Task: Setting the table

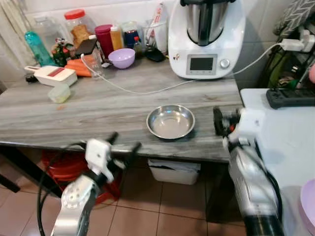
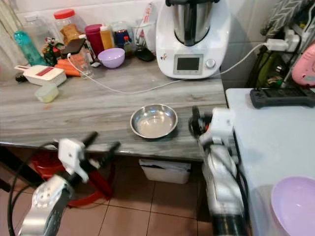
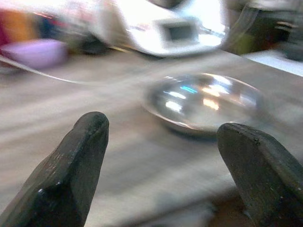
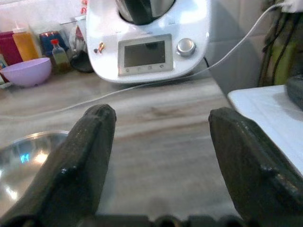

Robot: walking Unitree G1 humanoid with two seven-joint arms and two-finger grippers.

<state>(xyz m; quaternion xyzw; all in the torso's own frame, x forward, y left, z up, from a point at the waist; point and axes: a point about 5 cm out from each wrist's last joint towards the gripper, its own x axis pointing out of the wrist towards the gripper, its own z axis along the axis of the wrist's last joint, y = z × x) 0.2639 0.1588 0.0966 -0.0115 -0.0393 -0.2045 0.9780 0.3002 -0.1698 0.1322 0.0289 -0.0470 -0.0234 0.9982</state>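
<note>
Right gripper [image 4: 158, 156]: fingers spread over grey wood-grain countertop [image 4: 161, 123]. Steel bowl [image 4: 23, 158] beside one finger; white kitchen machine [image 4: 147, 40], purple bowl [image 4: 26, 71] seen beyond.

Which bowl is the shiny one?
The steel bowl near the table's front edge, between the two grippers, is the shiny one. The bowl at the back by the jars is purple, and so is the one on the white surface.

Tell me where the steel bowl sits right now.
The steel bowl sits empty near the wooden table's front edge, in front of the white kitchen machine, just left of the right tool.
</note>
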